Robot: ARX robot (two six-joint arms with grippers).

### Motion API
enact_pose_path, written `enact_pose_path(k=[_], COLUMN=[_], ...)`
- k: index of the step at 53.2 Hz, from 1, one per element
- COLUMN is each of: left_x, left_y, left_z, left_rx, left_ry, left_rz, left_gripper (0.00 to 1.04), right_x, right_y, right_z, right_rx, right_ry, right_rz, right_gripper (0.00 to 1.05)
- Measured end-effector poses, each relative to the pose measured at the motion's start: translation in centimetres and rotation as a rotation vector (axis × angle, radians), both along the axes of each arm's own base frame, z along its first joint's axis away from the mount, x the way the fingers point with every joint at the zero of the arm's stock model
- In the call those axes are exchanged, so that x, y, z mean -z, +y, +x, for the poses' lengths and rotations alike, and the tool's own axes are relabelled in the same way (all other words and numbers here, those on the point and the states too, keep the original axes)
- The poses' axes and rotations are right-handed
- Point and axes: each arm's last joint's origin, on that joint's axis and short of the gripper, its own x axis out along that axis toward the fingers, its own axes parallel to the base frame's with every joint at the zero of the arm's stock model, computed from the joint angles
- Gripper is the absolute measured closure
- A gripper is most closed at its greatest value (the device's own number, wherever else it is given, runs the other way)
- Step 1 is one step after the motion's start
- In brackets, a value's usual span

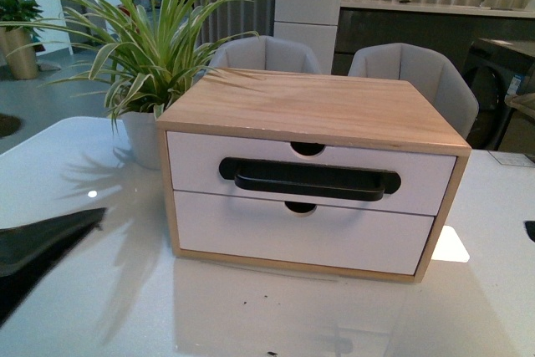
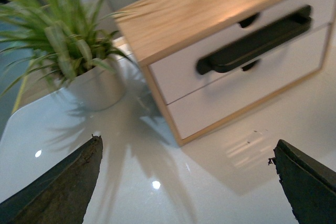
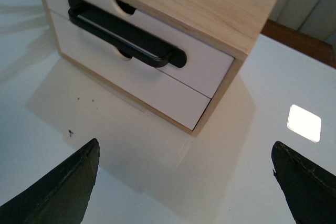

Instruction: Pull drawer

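A small wooden cabinet [image 1: 313, 106] stands on the white table [image 1: 100, 290]. Its upper drawer [image 1: 201, 165] is closed: white front, long black bar handle [image 1: 309, 180] in a black oval recess, half-round notch on top. The same drawer [image 2: 178, 74] and handle [image 2: 252, 43] show in the left wrist view, and the drawer [image 3: 205, 64] and handle [image 3: 126, 38] in the right wrist view. My left gripper [image 2: 186, 182] is open over bare table, short of the cabinet's left corner. My right gripper [image 3: 186, 182] is open, off the cabinet's right corner. Both grippers show only partly in the front view.
Below it sits a plain white drawer [image 1: 301, 236] with only a notch. A potted plant [image 1: 142, 64] in a white pot stands just left of the cabinet. The dark shape at the left edge is my left gripper's finger. Two grey chairs [image 1: 418, 73] stand behind.
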Motion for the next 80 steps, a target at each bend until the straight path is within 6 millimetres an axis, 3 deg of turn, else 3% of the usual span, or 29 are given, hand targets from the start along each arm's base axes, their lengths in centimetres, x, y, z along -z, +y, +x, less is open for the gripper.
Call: enact_pose_path(k=[21, 30, 49, 68, 80], left_x=[0.4, 1.2, 1.7, 2.8, 3.3], left_y=[-6.1, -7.7, -9.2, -9.1, -9.2], left_z=[9.4, 11.8, 16.1, 18.8, 19.5], left_rx=[0.420, 0.498, 0.526, 0.502, 0.512], left_ry=[0.145, 0.197, 0.205, 0.231, 0.243], left_rz=[0.193, 0.273, 0.327, 0.368, 0.371], left_gripper=[0.07, 0.07, 0.07, 0.07, 0.07], right_x=[0.3, 0.7, 1.6, 1.4, 1.6], right_y=[1.6, 2.4, 4.6, 5.6, 6.1], right_z=[7.1, 9.6, 13.7, 15.2, 15.9], right_rx=[-0.269, -0.360, -0.458, -0.508, -0.521], right_ry=[0.134, 0.150, 0.191, 0.210, 0.213], right_rz=[-0.219, -0.241, -0.257, -0.258, -0.260], right_gripper=[0.09, 0.09, 0.09, 0.09, 0.09])
